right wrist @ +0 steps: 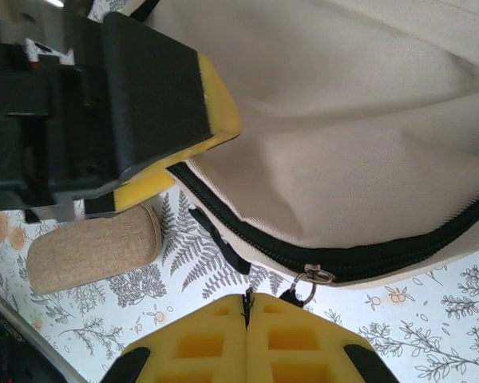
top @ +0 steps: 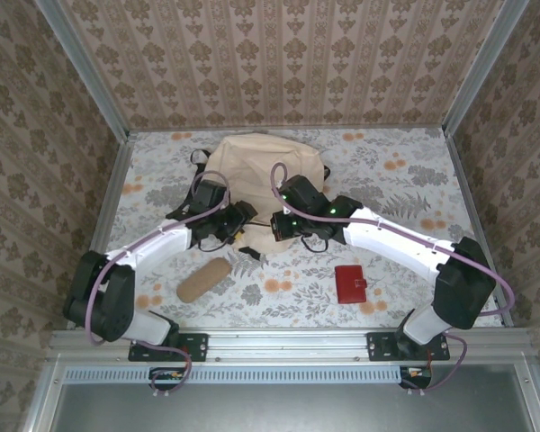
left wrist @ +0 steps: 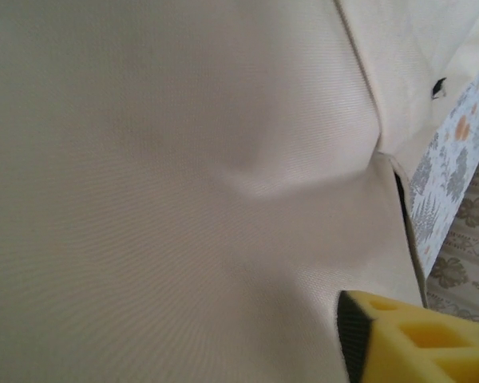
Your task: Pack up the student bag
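Observation:
The student bag (top: 256, 157), a large cream backpack, lies at the back middle of the table. In the right wrist view its black zipper (right wrist: 383, 255) runs along the lower edge, with a metal ring and black pull (right wrist: 303, 286) hanging toward my fingers. My right gripper (right wrist: 247, 302) is shut, with a black strand of that pull pinched at its tips. My left gripper (top: 243, 225) is at the bag's front edge, one of its fingers (right wrist: 176, 96) lying against the fabric. The left wrist view has cream cloth (left wrist: 184, 159) close up and one yellow finger (left wrist: 415, 343) far off to the side, so the jaws stand apart.
A tan pencil pouch (top: 204, 279) lies on the flowered table (top: 387, 180) in front of the left arm, also near the bag's corner (right wrist: 92, 251). A red wallet (top: 350, 284) lies front right. Wallpapered walls close in the table on three sides.

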You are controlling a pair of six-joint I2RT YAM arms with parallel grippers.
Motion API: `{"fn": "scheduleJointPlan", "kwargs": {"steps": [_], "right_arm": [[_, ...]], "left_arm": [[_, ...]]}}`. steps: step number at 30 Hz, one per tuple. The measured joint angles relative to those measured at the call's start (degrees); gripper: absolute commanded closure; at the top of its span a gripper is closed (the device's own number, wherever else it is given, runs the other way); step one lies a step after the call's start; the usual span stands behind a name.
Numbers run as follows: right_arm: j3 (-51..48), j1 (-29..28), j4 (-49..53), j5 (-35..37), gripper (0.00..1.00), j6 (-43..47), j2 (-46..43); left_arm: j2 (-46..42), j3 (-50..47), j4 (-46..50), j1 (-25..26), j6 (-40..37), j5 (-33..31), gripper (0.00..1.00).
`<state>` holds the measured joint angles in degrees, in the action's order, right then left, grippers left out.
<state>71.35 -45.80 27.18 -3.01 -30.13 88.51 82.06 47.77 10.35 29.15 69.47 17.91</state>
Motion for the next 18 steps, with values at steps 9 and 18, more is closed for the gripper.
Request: {"fn": "scheduleJointPlan", "kwargs": {"steps": [9,18], "right_arm": [[0.8,0.0,6.1,11.0,1.0,2.6,-1.7],[5.5,0.6,10.9,20.9,1.0,3.4,0.6]], "left_arm": [[0.3,0.5,3.1,2.2,-0.4,-6.5,0.88],[0.1,0.5,2.4,3.4,-0.5,-6.7,0.99]]}}
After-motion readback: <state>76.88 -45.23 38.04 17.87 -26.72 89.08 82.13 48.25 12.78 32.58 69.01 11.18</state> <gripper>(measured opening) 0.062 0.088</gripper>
